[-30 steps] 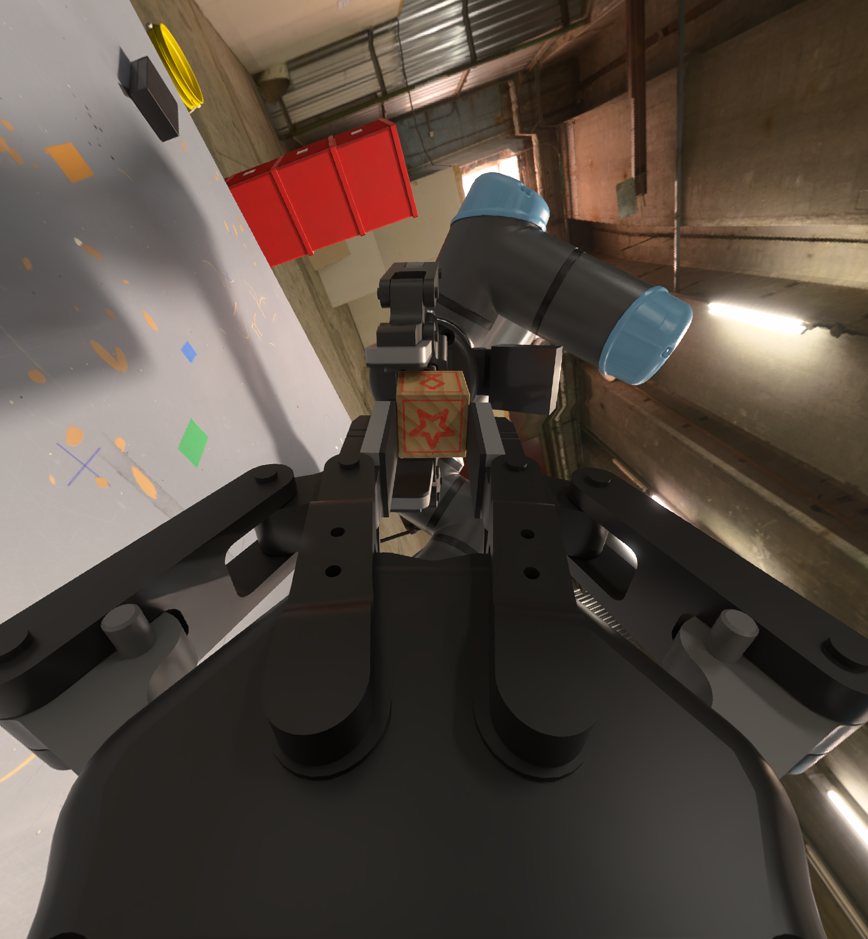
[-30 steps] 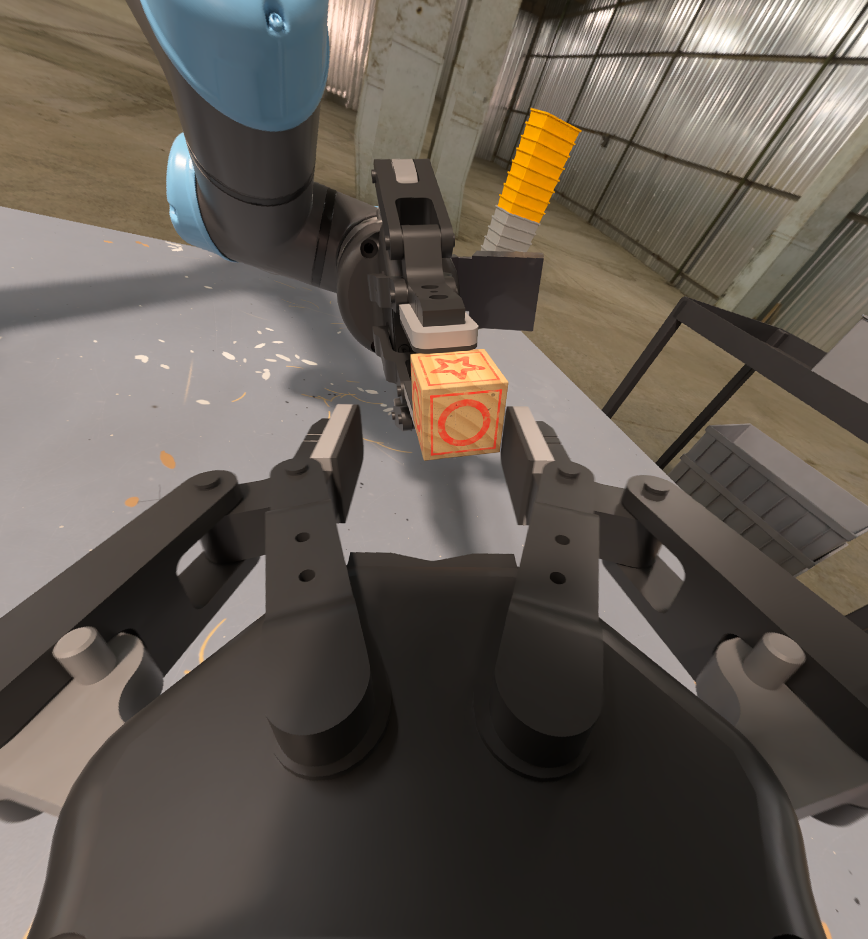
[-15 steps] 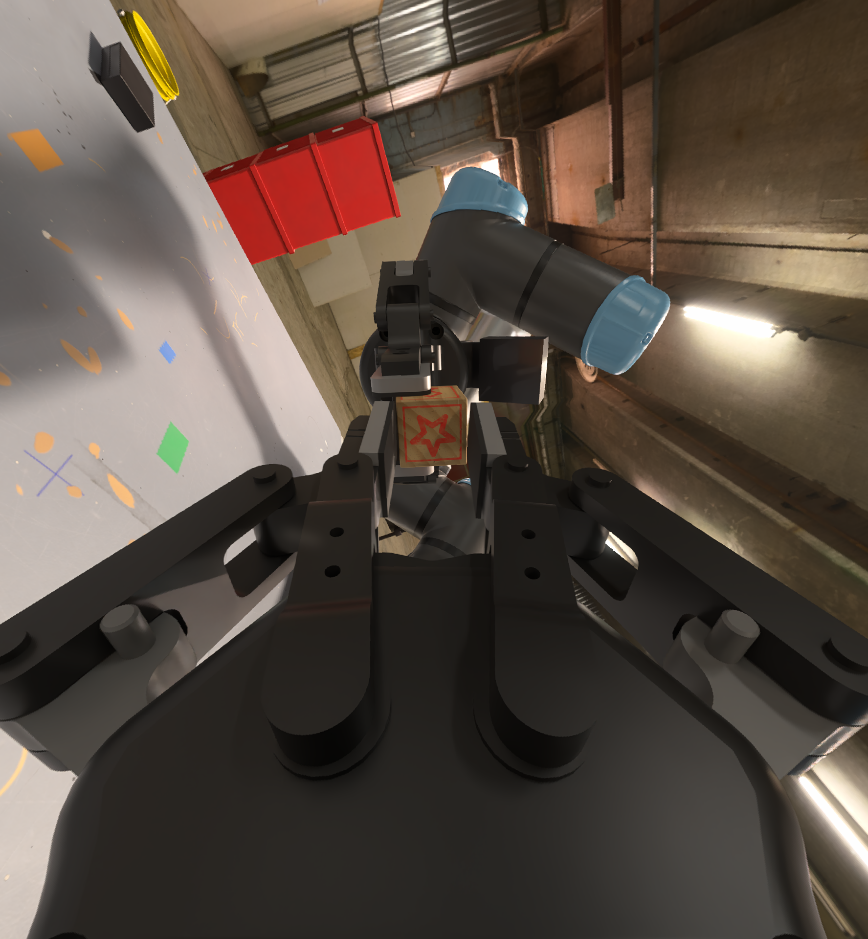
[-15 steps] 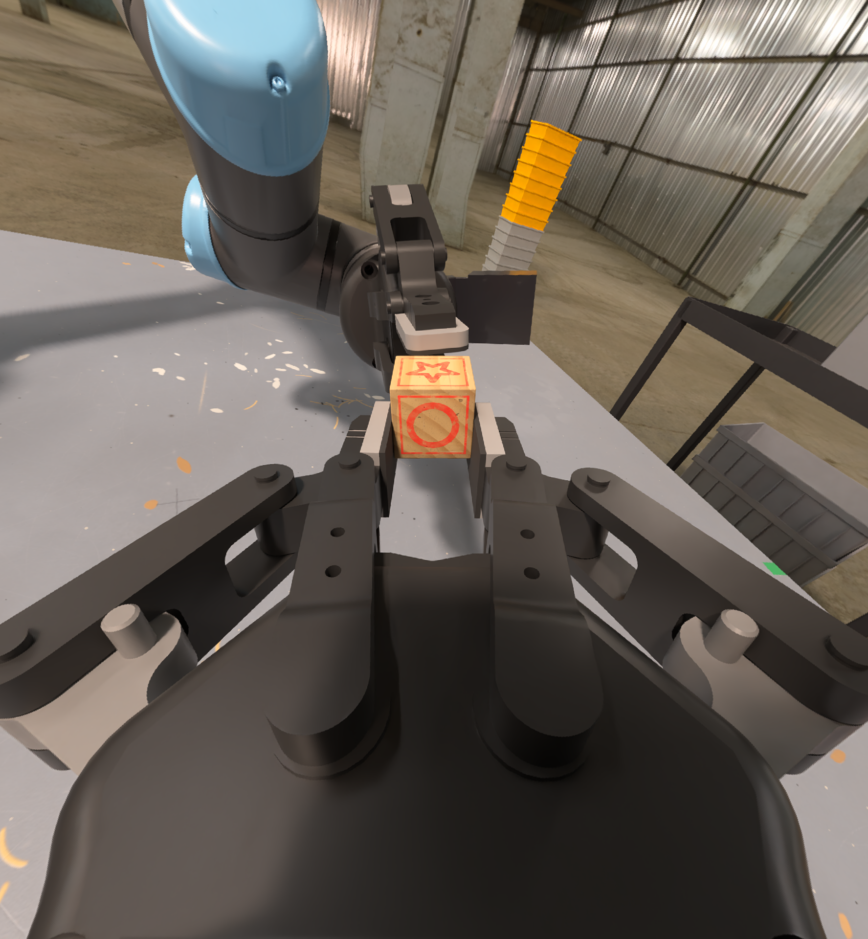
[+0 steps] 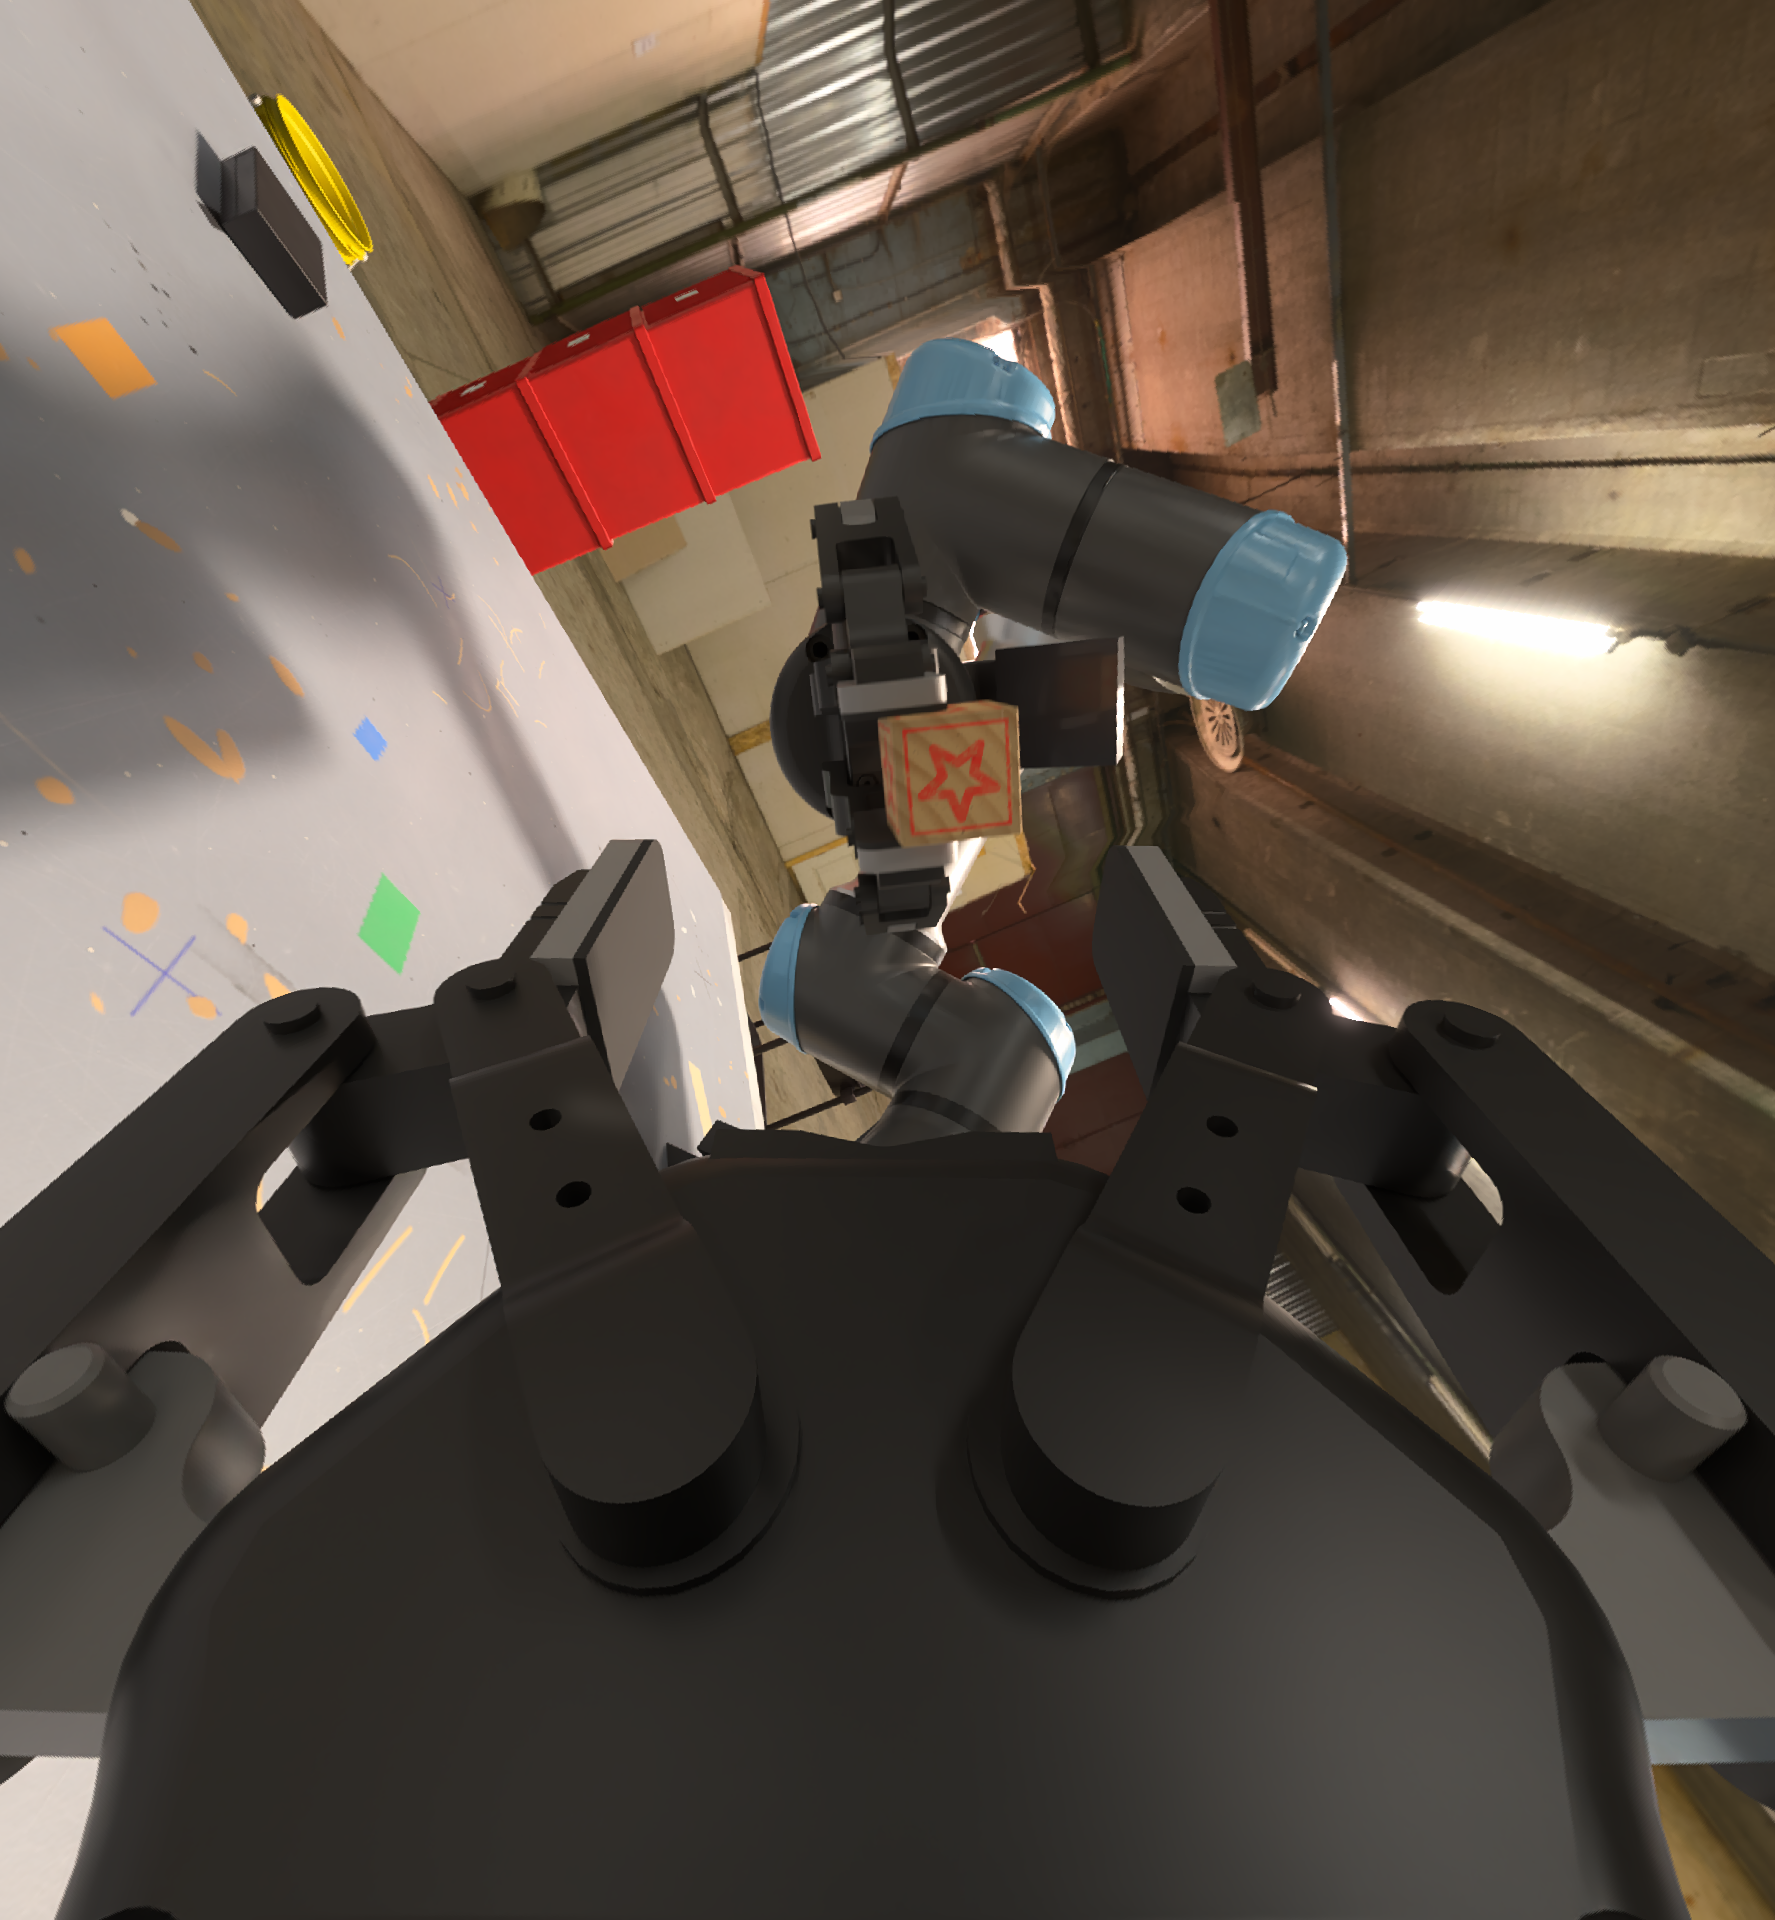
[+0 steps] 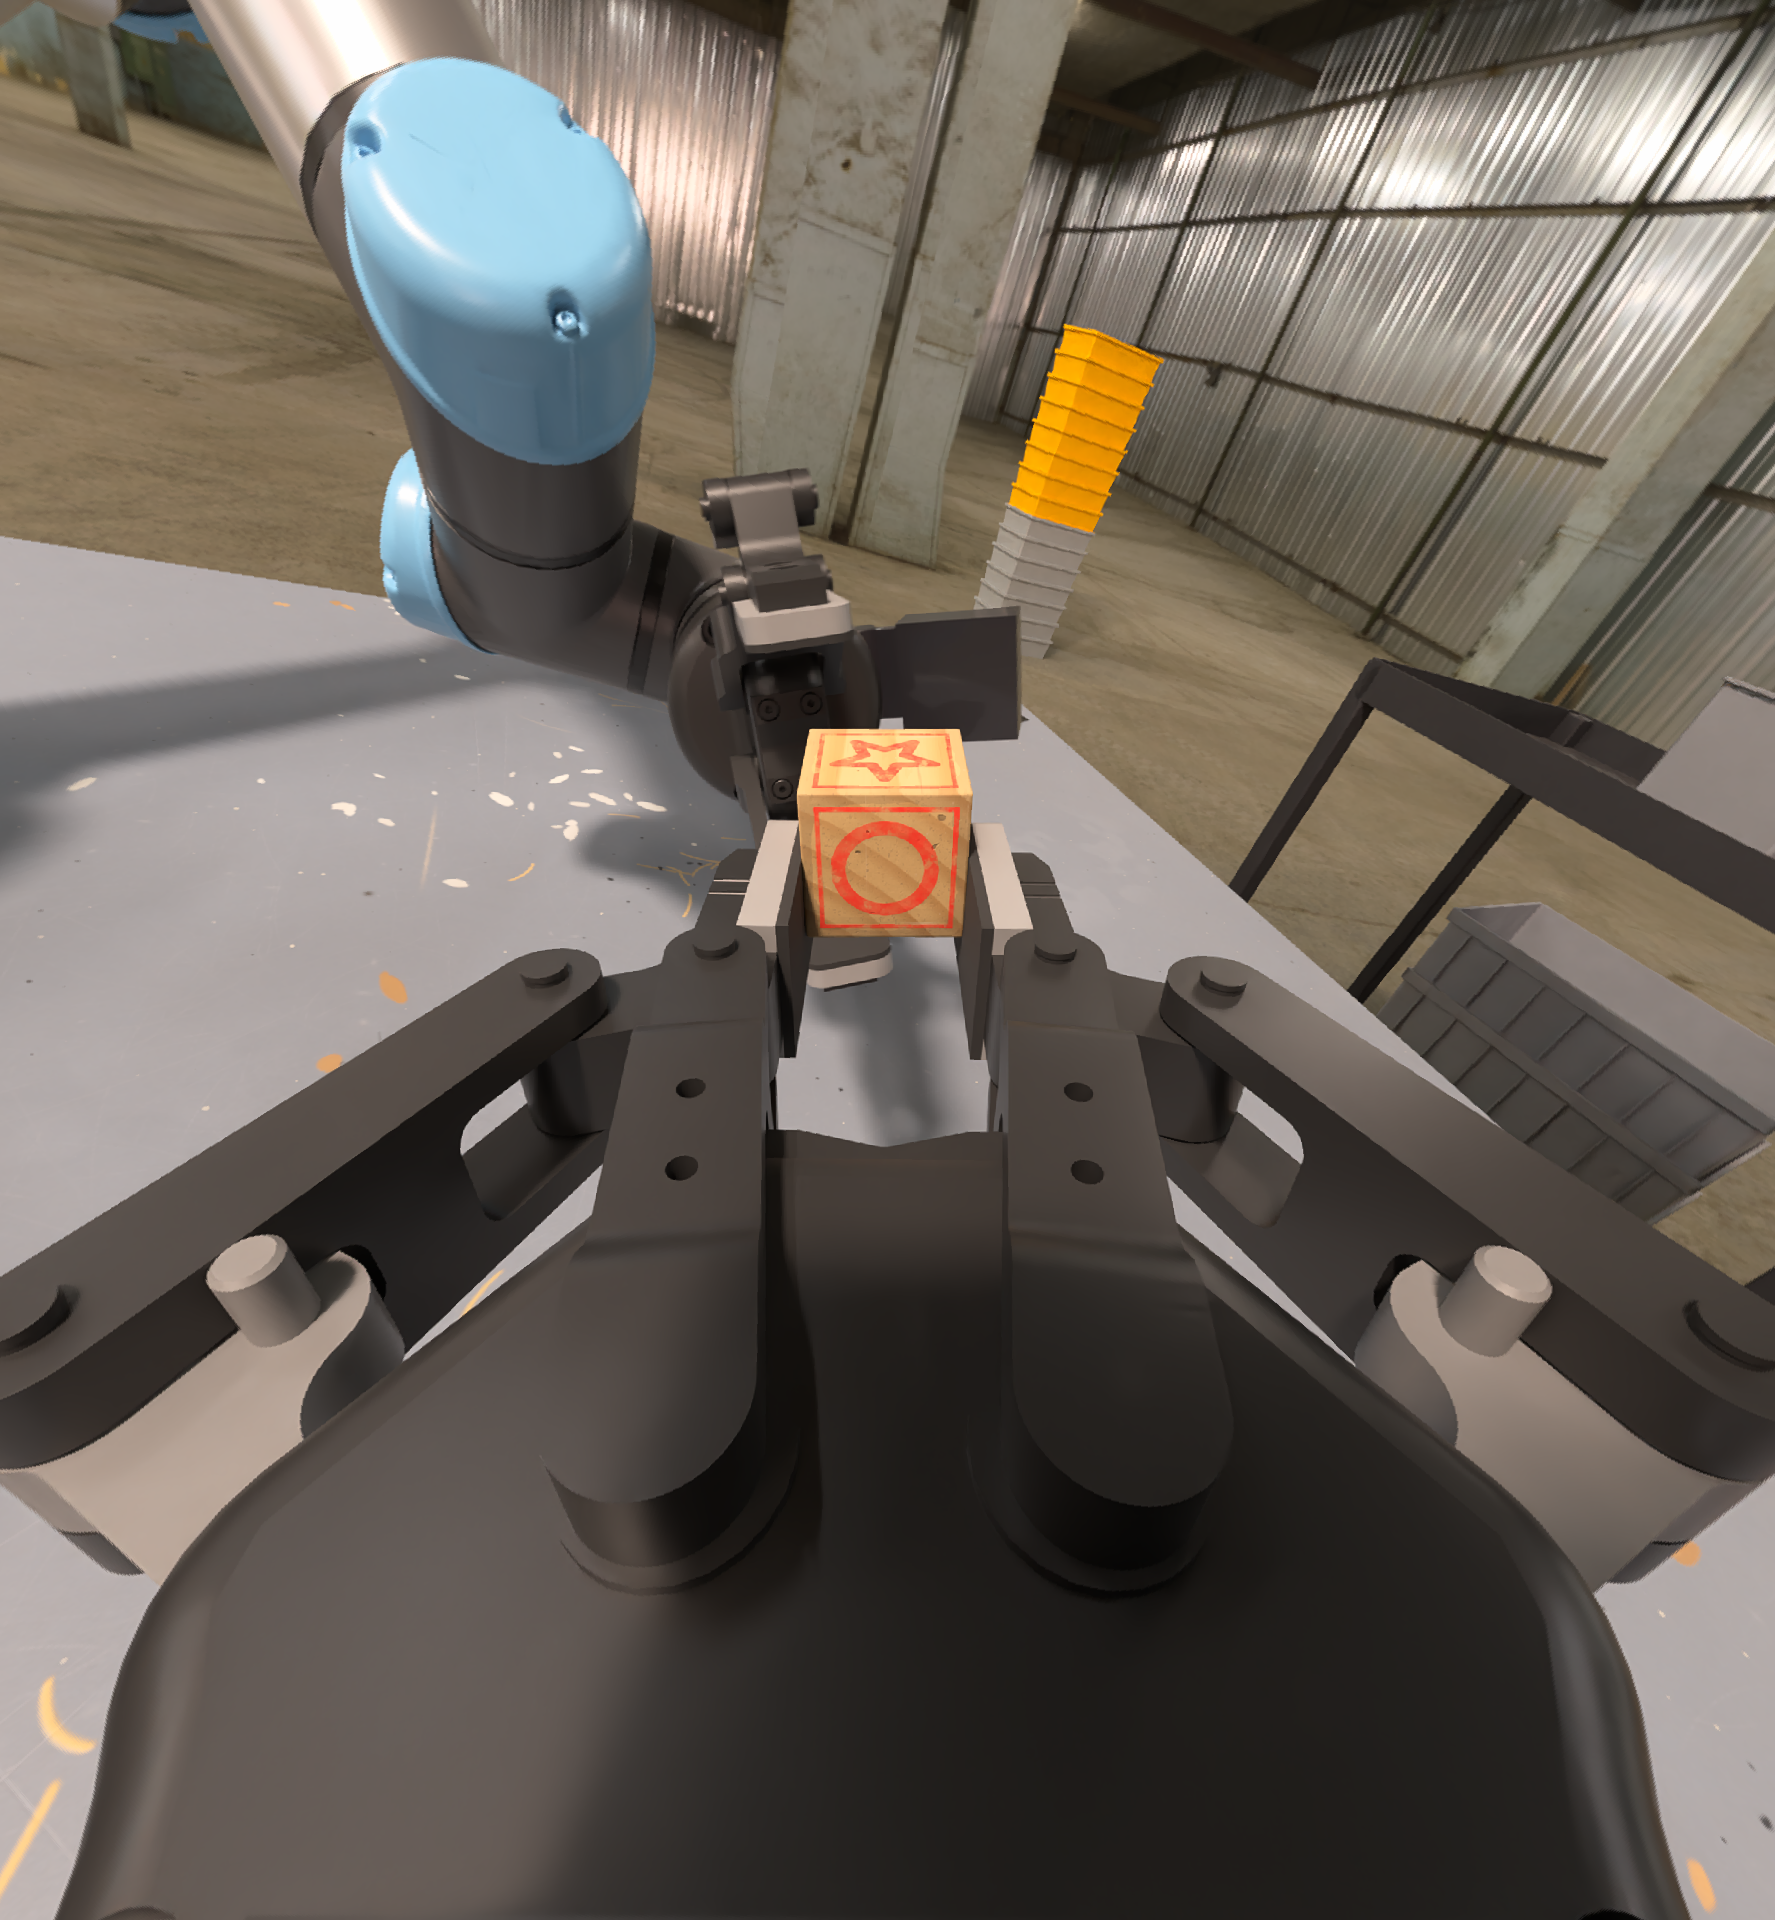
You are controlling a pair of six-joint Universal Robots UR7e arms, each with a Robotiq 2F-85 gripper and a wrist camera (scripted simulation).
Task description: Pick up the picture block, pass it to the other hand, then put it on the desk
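Two grippers face each other above the desk (image 6: 239, 935): right gripper (image 6: 883, 904) clamps the block (image 6: 883, 868), left gripper (image 5: 883, 935) spread wide, clear of it.

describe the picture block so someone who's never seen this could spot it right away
Above the grey desk, near its far edge, two dark arms meet; the picture block sits pinched in the right end effector. It is a small wooden cube with red-framed faces, a ring on one and a star on another, the only wooden thing there.
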